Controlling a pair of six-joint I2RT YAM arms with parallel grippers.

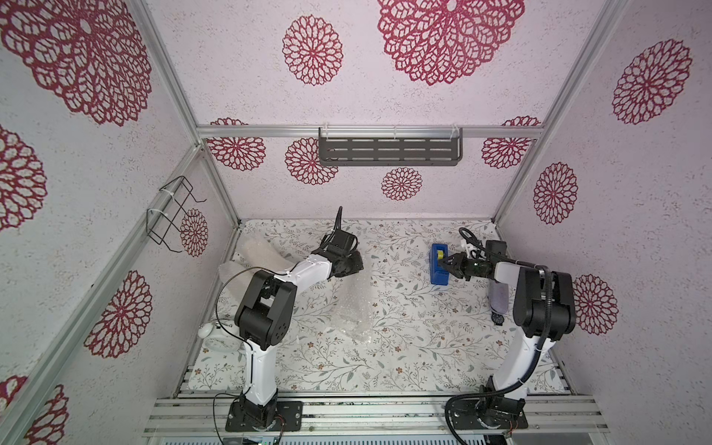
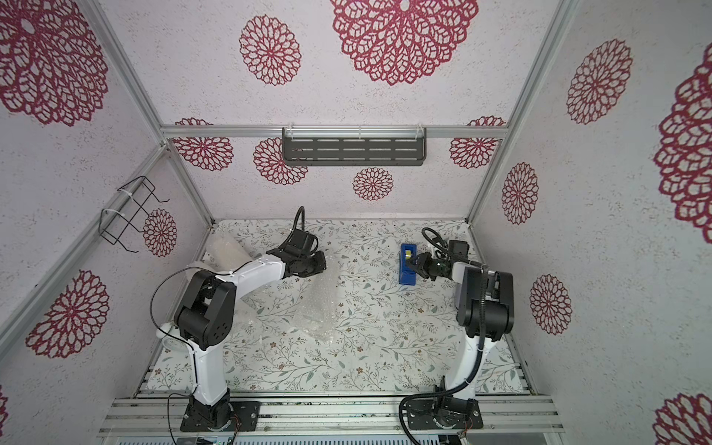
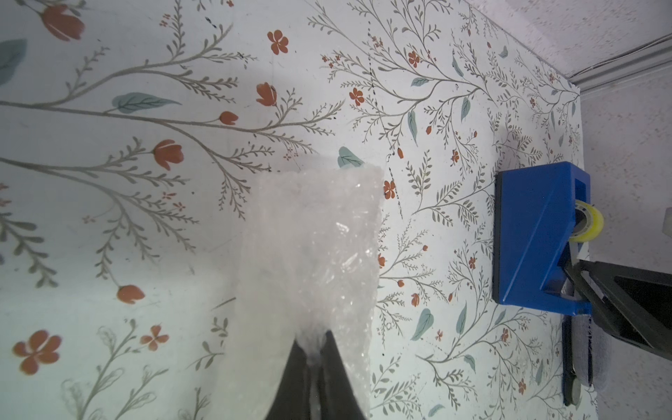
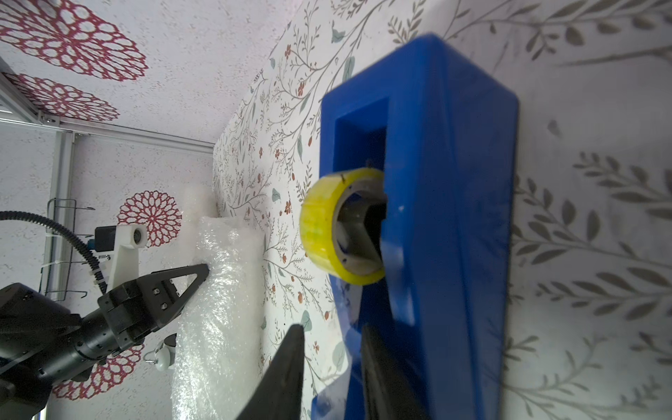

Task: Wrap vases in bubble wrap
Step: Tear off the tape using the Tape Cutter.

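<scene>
A long crinkled bundle of bubble wrap (image 1: 352,304) (image 2: 319,308) lies across the middle of the table. My left gripper (image 1: 356,266) (image 3: 315,342) is shut on its far end, with the wrap (image 3: 312,254) bunched between the fingertips. I cannot tell whether a vase is inside. At the back left lies a whitish vase-shaped bundle (image 1: 256,250) (image 2: 225,248) wrapped in bubble wrap. My right gripper (image 1: 443,266) (image 4: 331,329) is at the right side of the blue tape dispenser (image 1: 437,275) (image 4: 454,218). Its jaws stand apart, with a clear strip of tape between them. The yellow tape roll (image 4: 320,225) sits in the dispenser.
A white alarm clock (image 1: 214,337) stands at the left edge beside the left arm's base. Under the right arm lie a greyish roller (image 1: 500,298) and a dark watch (image 1: 497,319). A grey shelf (image 1: 389,150) and a wire rack (image 1: 175,215) hang on the walls.
</scene>
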